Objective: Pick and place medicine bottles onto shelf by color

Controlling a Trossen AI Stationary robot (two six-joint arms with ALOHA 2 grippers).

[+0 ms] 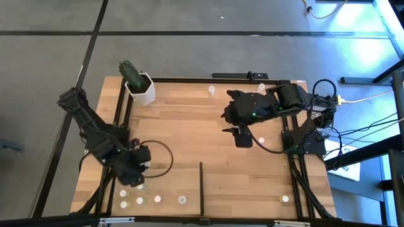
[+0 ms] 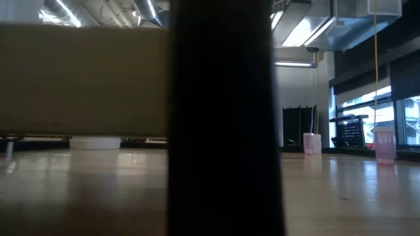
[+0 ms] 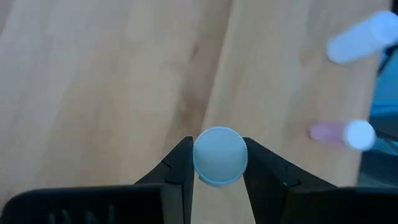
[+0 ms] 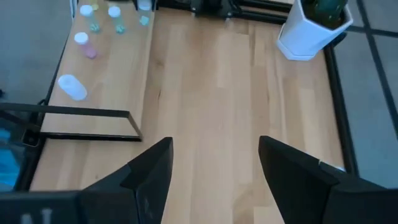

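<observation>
The left gripper (image 3: 217, 163) pinches a bottle (image 3: 220, 155) by its cap, keeping it upright above the shelf (image 3: 112, 87). The right gripper (image 4: 214, 168) waits spread over mid-table.

We see one small medicine bottle (image 3: 220, 155) from above in the left wrist view: a round, ribbed white cap with a pale bluish tint, pinched between two dark fingers. Near it, a white-capped pink bottle (image 3: 346, 133) stands upright, and another pale bottle (image 3: 362, 37) stands farther off. On the shelf (image 1: 164, 183), a pale wooden panel bounded by a thin black divider (image 1: 201, 186), several tiny white-capped bottles stand in a loose row (image 1: 156, 199) along the near edge. Beyond the divider, single bottles sit well apart: one (image 1: 285, 199) near the table's right corner, another (image 1: 211, 91) toward the far edge.
</observation>
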